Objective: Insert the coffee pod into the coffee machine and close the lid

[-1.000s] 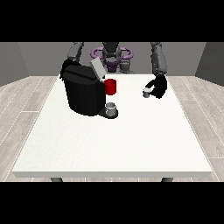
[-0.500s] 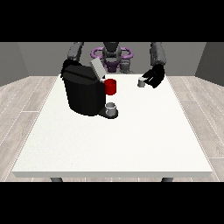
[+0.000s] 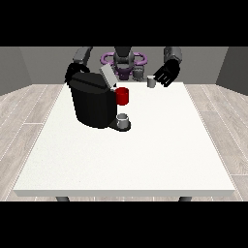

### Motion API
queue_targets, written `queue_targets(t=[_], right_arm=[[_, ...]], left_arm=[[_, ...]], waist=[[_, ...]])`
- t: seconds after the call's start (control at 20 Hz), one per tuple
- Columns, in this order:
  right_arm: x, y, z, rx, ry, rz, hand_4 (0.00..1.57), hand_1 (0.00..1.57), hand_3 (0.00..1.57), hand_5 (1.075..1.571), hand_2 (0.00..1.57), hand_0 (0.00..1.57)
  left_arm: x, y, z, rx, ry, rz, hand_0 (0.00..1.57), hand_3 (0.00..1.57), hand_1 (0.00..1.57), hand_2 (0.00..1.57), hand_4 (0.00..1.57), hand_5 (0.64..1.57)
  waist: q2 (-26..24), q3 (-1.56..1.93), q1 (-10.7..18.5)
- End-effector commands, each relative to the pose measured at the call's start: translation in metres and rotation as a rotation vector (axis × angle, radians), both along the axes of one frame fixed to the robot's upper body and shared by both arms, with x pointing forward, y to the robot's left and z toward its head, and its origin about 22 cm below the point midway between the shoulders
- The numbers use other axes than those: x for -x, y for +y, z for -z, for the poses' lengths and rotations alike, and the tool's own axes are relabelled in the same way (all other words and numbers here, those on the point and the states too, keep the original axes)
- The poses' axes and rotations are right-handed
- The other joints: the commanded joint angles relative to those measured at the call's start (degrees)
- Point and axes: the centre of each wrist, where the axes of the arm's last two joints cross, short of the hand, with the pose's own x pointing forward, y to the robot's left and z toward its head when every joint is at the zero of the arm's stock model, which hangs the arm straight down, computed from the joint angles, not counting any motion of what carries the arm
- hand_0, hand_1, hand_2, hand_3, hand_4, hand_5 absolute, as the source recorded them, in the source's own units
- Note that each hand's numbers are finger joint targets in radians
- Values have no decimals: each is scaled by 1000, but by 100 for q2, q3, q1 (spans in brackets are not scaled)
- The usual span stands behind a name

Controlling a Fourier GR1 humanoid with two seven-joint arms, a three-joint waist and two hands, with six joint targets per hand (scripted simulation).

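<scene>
hand at the view's right (image 3: 165, 76) holds the coffee pod (image 3: 151, 82) in curled fingers, raised; open-lidded coffee machine (image 3: 93, 100) lies toward view-left. other hand unreadable.

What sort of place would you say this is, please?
Probably a plain test room rather than a kitchen: one large white table on a wood-plank floor with grey walls, holding a black coffee machine and a red mug.

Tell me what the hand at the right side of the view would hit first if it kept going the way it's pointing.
Probably the open-lidded coffee machine, to the left of the hand at the view's right, which already holds the small gray coffee pod. Depth is unclear, so contact cannot be confirmed.
</scene>
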Motion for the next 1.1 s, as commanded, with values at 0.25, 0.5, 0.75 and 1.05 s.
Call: queue_targets(t=[0.25, 0.5, 0.75, 1.05], right_arm=[[-23, 11, -36, 27, -75, -34, 492, 0, 0, 1571, 0, 0], [-28, 10, -49, 24, -133, -39, 514, 0, 0, 1571, 0, 0], [-39, 10, -64, 35, -174, -34, 520, 0, 0, 1571, 0, 0], [-16, 40, -47, 30, -170, -87, 519, 0, 0, 1571, 0, 0]], left_arm=[[-27, -18, -83, -7, -160, -57, 1072, 1232, 1072, 1218, 520, 1571], [-32, -15, -114, 38, -192, -89, 1209, 1188, 1209, 1245, 486, 1571], [-37, -34, -142, 43, -233, -36, 1264, 1251, 1264, 1319, 516, 1571], [-40, -28, -136, 33, -228, -107, 1262, 1237, 1262, 1297, 494, 1571]], waist=[[472, 0, -434], [735, 0, -585], [909, 1, -628], [1011, -1, -1026]])
